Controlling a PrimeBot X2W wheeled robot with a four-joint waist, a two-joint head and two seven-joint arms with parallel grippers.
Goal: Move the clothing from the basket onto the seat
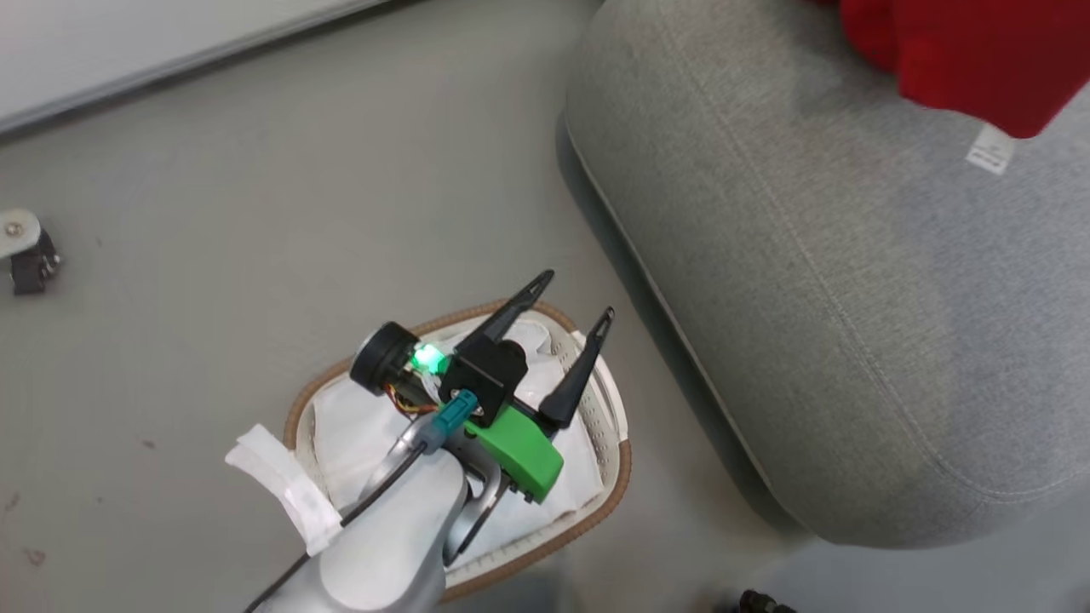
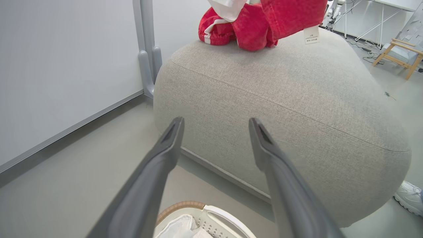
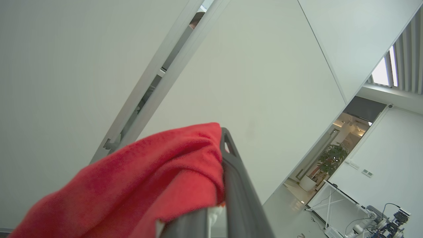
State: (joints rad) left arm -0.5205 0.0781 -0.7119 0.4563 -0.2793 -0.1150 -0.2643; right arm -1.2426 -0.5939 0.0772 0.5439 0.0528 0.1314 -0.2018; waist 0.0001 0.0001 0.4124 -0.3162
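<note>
Red clothing (image 1: 962, 60) is resting at the far end of the grey seat (image 1: 809, 281), with one fold pinched in the right pincer (image 3: 214, 145). If let go near that rounded slope, it could be sliding off onto the floor (image 1: 255, 213). The left pincer (image 1: 576, 296) is hovering spread and empty over the basket (image 1: 617, 485), risking snagging the white liner (image 1: 358, 434) instead.

Red clothing (image 2: 254, 29) atop grey seat (image 2: 281, 109), white-lined basket (image 1: 628, 466) beside
</note>
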